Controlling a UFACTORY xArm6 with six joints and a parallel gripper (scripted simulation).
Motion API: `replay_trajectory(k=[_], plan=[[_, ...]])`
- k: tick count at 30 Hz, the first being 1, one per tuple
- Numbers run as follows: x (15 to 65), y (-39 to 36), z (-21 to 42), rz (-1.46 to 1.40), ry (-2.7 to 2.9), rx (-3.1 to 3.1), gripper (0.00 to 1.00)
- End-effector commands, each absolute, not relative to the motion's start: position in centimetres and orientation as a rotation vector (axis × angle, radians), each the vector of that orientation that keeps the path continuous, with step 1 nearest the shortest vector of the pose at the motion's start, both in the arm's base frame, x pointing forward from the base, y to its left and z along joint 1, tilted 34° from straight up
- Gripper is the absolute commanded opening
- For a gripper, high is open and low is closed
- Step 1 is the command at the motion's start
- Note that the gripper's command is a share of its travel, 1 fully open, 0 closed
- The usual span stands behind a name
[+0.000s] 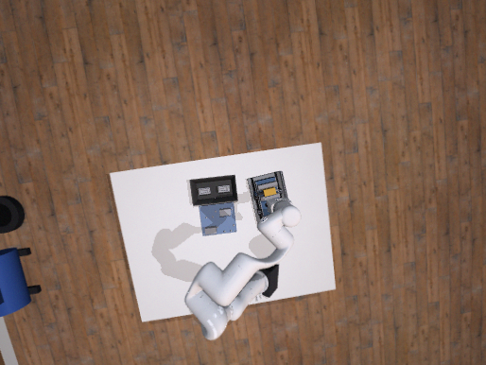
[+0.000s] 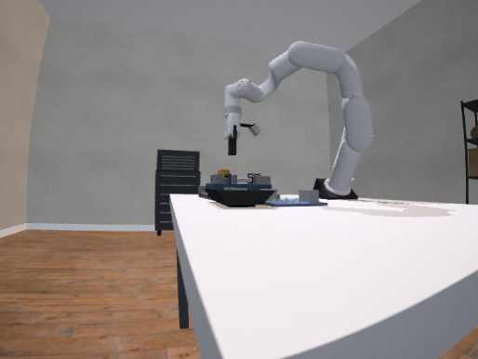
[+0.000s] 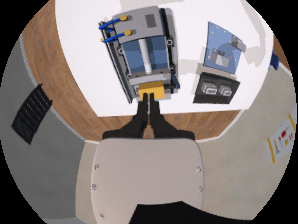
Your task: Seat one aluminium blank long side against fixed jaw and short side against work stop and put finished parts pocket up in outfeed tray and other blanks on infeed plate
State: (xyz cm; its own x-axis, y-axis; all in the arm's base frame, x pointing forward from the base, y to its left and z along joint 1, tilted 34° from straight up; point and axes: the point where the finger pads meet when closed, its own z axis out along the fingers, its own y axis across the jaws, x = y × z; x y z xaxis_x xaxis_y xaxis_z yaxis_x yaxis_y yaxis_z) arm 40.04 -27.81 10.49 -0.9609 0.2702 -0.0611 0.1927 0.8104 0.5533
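My gripper (image 2: 232,148) is shut and empty, and hangs in the air well above the vise (image 2: 239,180). In the wrist view the closed fingertips (image 3: 150,100) point at a brass blank (image 3: 152,90) that lies on the vise (image 3: 141,46), at the end away from the blue hoses. The brass blank also shows in the top view (image 1: 269,192) and the side view (image 2: 223,172). The black outfeed tray (image 1: 213,189) holds two grey finished parts. The blue infeed plate (image 1: 217,218) carries two grey aluminium blanks (image 1: 225,213) (image 1: 210,230). My wrist hides the near end of the vise in the top view.
The tray and the infeed plate sit one behind the other, left of the vise. My arm's base (image 1: 269,279) stands near the table's front edge. A dark drawer cabinet (image 2: 178,186) stands on the floor behind the table.
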Motion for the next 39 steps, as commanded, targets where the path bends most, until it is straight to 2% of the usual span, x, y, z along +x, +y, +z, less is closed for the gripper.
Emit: replay_trajectory(k=[1,39], plan=[[40.4,-28.0,10.7,0.819,2.83,0.127,0.0],[42.8,-28.3,11.0,0.493,2.262,-1.338,0.0]])
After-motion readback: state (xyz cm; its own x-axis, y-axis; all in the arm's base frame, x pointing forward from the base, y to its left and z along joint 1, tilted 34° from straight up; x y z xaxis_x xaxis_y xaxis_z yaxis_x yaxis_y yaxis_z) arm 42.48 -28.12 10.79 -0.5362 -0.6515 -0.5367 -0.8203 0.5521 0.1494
